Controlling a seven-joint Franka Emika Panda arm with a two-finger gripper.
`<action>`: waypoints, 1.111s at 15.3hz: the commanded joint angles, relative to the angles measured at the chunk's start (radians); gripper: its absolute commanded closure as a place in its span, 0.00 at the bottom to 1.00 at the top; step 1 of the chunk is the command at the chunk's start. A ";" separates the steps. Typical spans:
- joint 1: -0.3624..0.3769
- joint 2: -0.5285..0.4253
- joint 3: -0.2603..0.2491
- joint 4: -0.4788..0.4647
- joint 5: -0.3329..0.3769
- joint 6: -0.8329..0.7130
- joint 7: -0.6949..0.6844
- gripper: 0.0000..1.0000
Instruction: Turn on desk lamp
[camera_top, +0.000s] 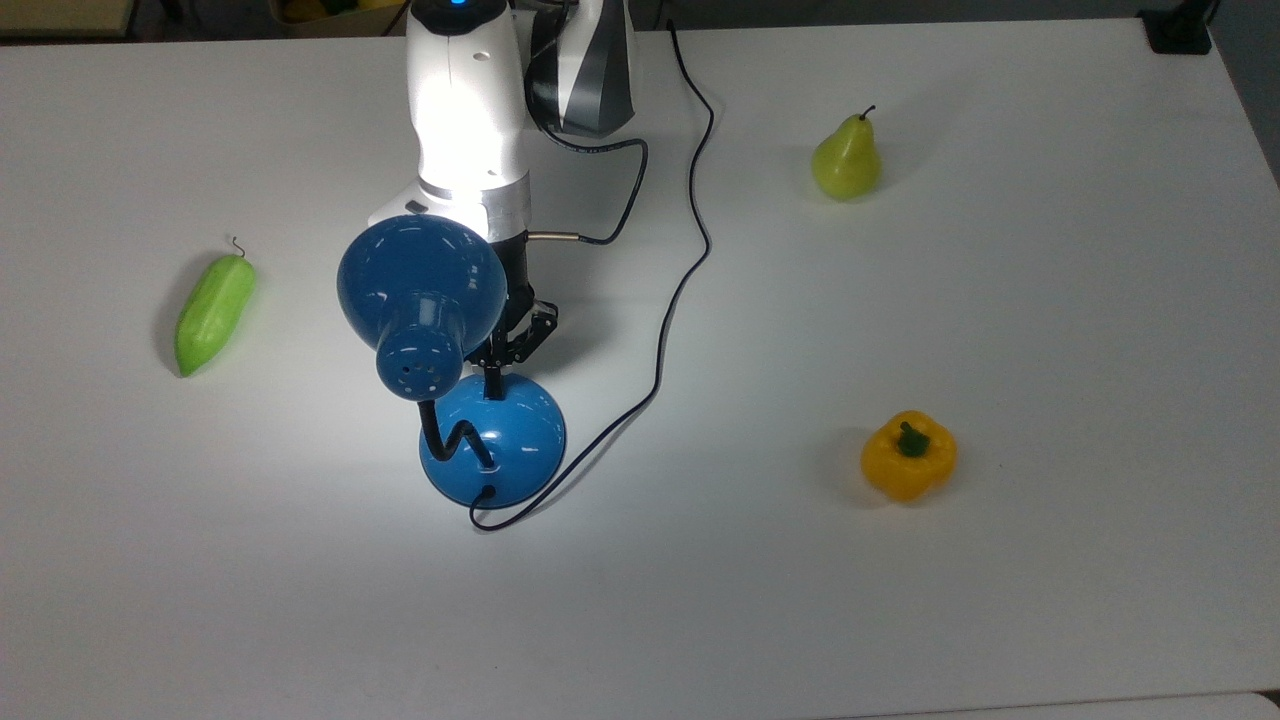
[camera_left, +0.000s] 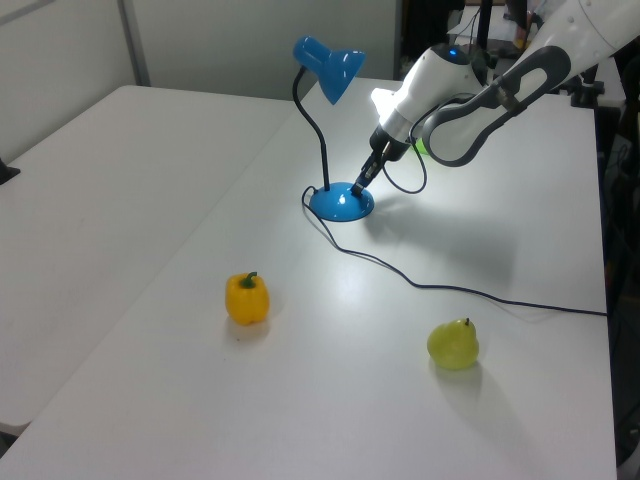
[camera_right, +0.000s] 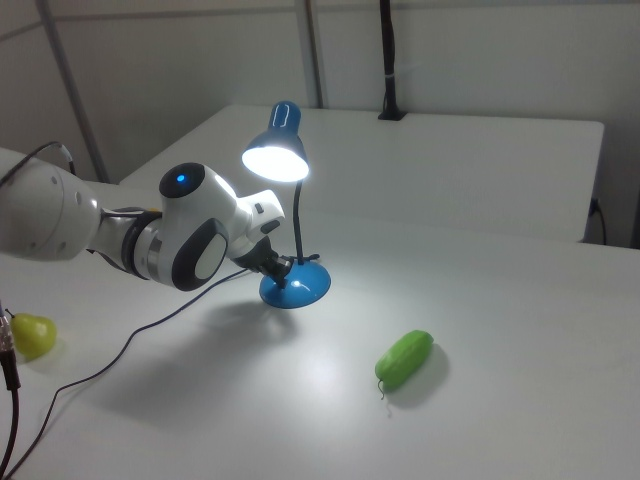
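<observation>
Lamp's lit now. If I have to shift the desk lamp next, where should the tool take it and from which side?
Probably the black gooseneck just above the desk lamp's domed base: that stretch is thin and upright, while the glossy base looks too wide and rounded. Come in level from the left view's right, where the tool is, away from the cord.
</observation>
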 joint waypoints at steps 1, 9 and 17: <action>0.024 -0.131 -0.004 -0.083 -0.011 -0.150 -0.011 1.00; 0.038 -0.329 -0.004 0.055 -0.011 -0.932 -0.035 0.04; 0.038 -0.371 0.002 0.343 0.001 -1.335 0.166 0.00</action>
